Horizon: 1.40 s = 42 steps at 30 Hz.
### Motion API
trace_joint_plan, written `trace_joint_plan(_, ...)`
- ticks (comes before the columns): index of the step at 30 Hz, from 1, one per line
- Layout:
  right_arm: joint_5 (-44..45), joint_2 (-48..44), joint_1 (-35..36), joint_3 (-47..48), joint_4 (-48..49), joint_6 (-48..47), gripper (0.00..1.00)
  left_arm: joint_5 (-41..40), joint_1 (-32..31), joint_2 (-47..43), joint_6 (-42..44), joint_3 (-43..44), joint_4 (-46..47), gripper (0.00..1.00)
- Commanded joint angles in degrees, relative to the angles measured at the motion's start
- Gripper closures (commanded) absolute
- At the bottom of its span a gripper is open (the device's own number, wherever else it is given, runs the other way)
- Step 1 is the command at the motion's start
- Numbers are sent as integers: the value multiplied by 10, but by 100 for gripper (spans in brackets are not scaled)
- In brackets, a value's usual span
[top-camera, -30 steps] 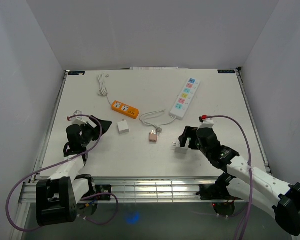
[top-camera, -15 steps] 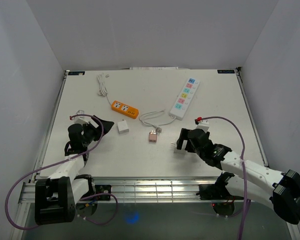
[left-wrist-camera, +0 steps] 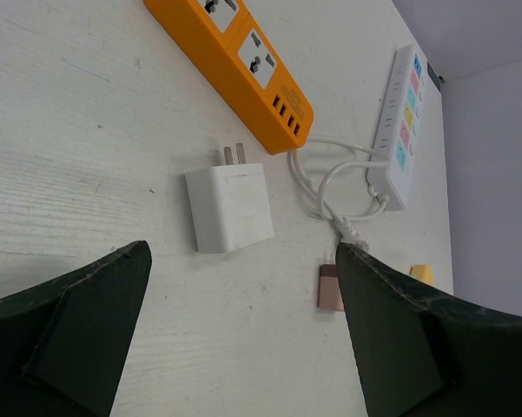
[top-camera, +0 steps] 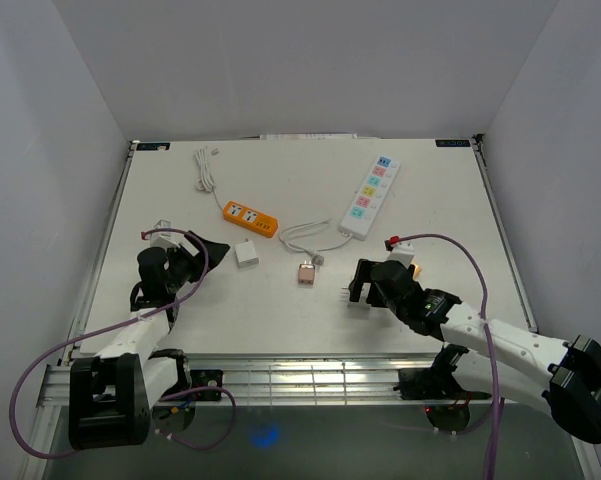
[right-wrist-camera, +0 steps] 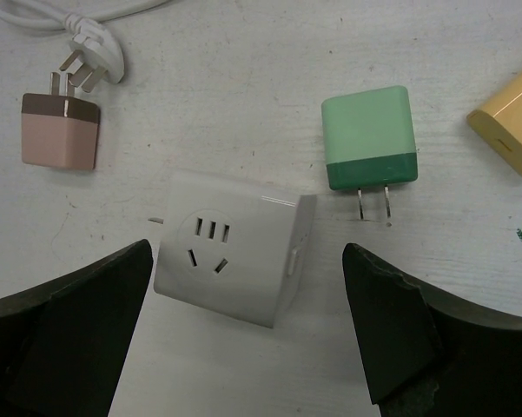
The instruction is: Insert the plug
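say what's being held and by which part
Nothing is held. The right gripper stands open around the white cube socket adapter, not touching it; the left gripper is open, empty.

The top camera is looking down on the whole table (top-camera: 280, 200) from high behind the arms (top-camera: 500, 340). Each wrist camera is peering closely between its fingers (left-wrist-camera: 69, 339); both are catching the pink plug (right-wrist-camera: 59, 130) ahead.

Flat white table (top-camera: 280, 320) | laid on it: orange two-socket power strip (top-camera: 250, 219); long white strip with coloured sockets (top-camera: 370, 196); white flat-pin charger (top-camera: 246, 253); pink adapter (top-camera: 306, 273); white cube socket (right-wrist-camera: 234, 248); green two-pin plug (right-wrist-camera: 370, 149)
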Motion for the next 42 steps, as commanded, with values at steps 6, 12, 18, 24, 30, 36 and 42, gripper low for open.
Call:
trace_joint_plan(6,11,20,16,32,21,5,5,-9,-9,-4,4,25,-5,2)
trace_joint_plan(12,17,52,23,35,22,5,2,-12,-12,12,4,32,-8,2)
trace_joint_plan(18,16,59,25,31,25,-6,21,-13,-14,22,2,34,-9,2)
trace_joint_plan(24,1,54,24,33,48,-55,33,6,-24,63,-5,71,-45,2)
trace_joint_plan(30,-24,58,28,30,98,-149,36,-34,-113,110,-42,175,-160,2)
trace_joint_plan(36,-41,47,33,19,177,-249,37,-15,-193,144,-87,263,-238,2)
trace_joint_plan(42,-75,54,33,32,196,-311,38,-59,-199,158,-42,341,-367,2)
